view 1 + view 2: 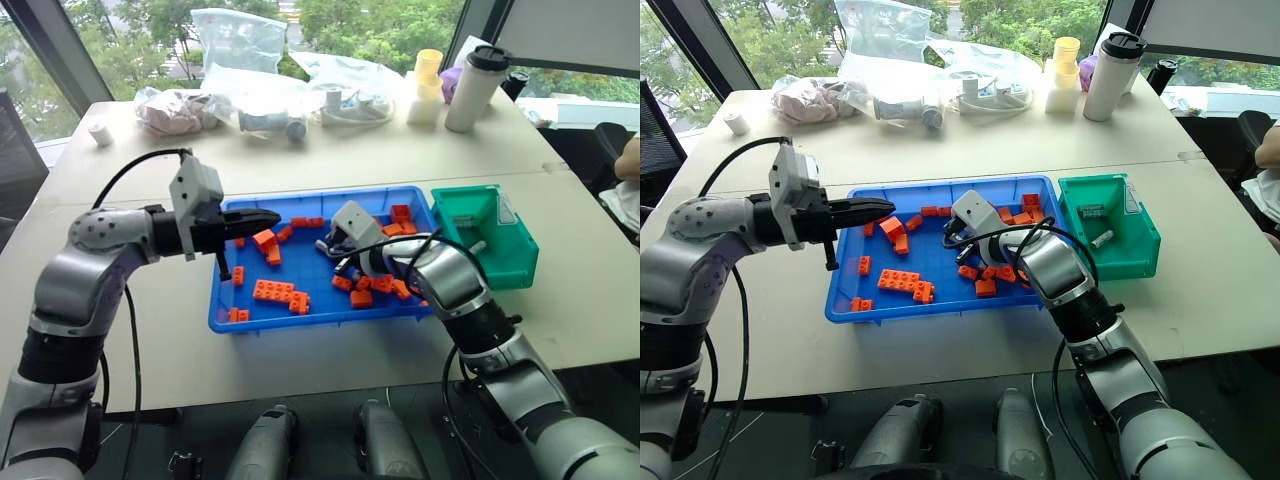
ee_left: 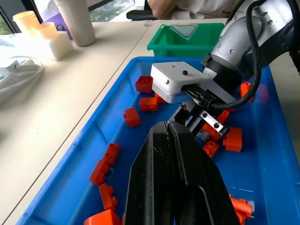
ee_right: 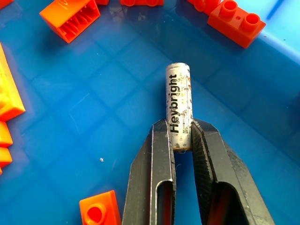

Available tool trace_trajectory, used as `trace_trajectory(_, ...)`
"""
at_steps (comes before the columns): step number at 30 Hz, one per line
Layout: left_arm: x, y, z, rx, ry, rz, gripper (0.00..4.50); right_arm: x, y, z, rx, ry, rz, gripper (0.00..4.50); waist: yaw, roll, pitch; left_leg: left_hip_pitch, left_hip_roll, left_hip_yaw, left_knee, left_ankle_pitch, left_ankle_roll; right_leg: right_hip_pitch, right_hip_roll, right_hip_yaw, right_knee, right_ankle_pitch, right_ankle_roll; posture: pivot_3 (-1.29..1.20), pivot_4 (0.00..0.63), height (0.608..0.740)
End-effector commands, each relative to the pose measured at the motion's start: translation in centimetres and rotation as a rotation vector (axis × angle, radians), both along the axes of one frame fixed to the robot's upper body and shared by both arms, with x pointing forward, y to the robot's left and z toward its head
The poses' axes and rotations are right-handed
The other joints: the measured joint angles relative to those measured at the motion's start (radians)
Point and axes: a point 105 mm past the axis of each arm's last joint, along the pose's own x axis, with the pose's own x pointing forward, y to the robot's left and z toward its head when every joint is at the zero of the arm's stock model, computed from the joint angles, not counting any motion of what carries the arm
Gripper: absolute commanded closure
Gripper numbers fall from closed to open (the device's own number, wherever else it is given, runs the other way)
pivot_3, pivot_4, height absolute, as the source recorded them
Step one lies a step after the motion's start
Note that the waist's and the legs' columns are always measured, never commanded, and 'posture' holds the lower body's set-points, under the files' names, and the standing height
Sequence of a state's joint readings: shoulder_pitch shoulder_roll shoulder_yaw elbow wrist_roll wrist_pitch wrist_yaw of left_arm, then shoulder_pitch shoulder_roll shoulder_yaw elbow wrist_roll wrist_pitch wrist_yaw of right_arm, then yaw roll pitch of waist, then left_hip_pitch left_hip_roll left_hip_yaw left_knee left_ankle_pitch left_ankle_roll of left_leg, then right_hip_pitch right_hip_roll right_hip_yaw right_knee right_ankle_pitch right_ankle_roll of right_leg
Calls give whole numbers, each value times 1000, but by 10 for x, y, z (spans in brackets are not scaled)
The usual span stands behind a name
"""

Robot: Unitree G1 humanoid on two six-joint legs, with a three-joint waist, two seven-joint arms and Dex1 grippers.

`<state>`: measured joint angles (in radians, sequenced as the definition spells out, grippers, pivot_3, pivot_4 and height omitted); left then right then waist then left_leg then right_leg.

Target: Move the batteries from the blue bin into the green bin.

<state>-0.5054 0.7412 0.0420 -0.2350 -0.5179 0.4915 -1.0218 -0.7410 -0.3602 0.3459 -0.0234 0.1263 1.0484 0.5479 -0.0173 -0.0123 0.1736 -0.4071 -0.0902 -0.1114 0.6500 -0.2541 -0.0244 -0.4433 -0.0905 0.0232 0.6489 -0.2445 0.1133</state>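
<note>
The right hand (image 3: 182, 136) is down inside the blue bin (image 1: 225, 305), its two black fingers (image 3: 157, 154) clamped on one end of a silver battery (image 3: 179, 104) marked "Heybright", with orange bricks (image 1: 272, 291) scattered around it. The left hand (image 1: 262, 217) hovers over the bin's far left corner, fingers pressed together and holding nothing. The green bin (image 1: 505, 262) sits on the worktop (image 1: 150, 340), touching the blue bin's right side, with two more batteries (image 1: 1091, 212) inside it.

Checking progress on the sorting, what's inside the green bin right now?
Two batteries lie in the green bin; its near wall hides part of the floor.
</note>
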Motion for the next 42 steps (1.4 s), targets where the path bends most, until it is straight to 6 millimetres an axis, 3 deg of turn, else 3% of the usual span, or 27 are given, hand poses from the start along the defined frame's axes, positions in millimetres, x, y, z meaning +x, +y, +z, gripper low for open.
trace_trajectory(1, -2, -2, 6, 2, -39, -10, 4500, 13, -35, 80, 101, -202, -108, 4498, 3, 0, 0, 0, 0, 0, 0, 0, 0, 0, 0, 0, 0, 0, 0, 0, 150, 740)
trace_trajectory(4, -2, -3, 5, -1, -38, -12, 4500, 13, -71, 109, 134, -251, -211, 4498, 6, 0, 0, -1, 0, 0, 0, 0, 0, 0, 0, 0, 0, 0, 0, 0, 150, 740)
trace_trajectory(6, -1, -5, 4, -8, -34, -19, 4500, 7, -128, 125, 92, -287, -368, 4498, 11, 0, 0, 0, 0, -1, 0, 0, 0, 0, 0, -1, -1, 0, 0, 0, 150, 740)
trace_trajectory(8, -1, -7, 3, -14, -31, -28, 4500, -1, -157, 130, 60, -292, -441, 4498, 16, 0, 0, -1, -1, -1, 0, -2, 4, 1, -1, -2, -3, 0, 0, 0, 150, 740)
trace_trajectory(12, 3, -14, 0, -20, -28, -57, 4500, -22, -192, 105, -26, -212, -508, 4498, 7, 0, 0, 0, 0, 1, 0, -4, 7, 2, -1, -1, -2, 0, 0, 0, 150, 740)
trace_trajectory(16, 6, -19, 0, -29, -30, -80, 4500, -33, -198, 78, -50, -131, -507, 4498, -3, 0, 0, 1, 1, 3, 0, -4, 7, 1, -1, 1, 0, 0, 0, 0, 150, 740)
trace_trajectory(20, 7, -21, -1, -28, -30, -90, 4500, -39, -198, 68, -51, -109, -501, 2468, 3, 0, 0, 1, 1, 3, 0, -4, 7, 1, 0, 1, 0, 0, 0, 0, 150, 740)
trace_trajectory(25, 7, -21, -1, -26, -29, -96, 4500, -37, -192, 93, -40, -170, -471, 51, 7, 0, 0, 1, 0, 3, 1, -4, 7, 2, -1, 1, -1, 0, 0, 0, 150, 740)
trace_trajectory(26, 7, -21, -1, -24, -29, -96, 4500, -36, -187, 99, -34, -182, -446, 51, 6, 0, 0, 1, 0, 3, 1, -4, 7, 2, -1, 1, -1, 0, 0, 0, 150, 740)
trace_trajectory(29, 7, -21, 0, -22, -32, -95, 4500, -38, -129, 114, 38, -187, -176, 51, -1, 0, 0, 1, 1, 3, 0, -4, 7, 1, 0, 1, -1, 0, 0, 0, 150, 740)
trace_trajectory(34, 7, -22, 1, -23, -37, -93, 4500, -41, -74, 100, 77, -103, 55, 51, 4, 0, 0, 1, 2, 2, 0, -4, 7, 2, 1, 1, -1, 0, 0, 0, 150, 740)
trace_trajectory(38, 5, -20, 1, -23, -39, -82, 4500, -40, -49, 74, 20, -40, 170, 51, 9, 0, 0, 0, 0, 1, 2, -4, 7, 2, -1, 0, -1, 0, 0, 0, 150, 740)
trace_trajectory(42, 2, -18, 1, -23, -40, -67, 4500, -34, -45, 57, -40, -28, 206, 51, 6, 0, 0, 0, 0, 1, 2, -4, 7, 1, -1, 0, -1, 0, 0, 0, 150, 740)
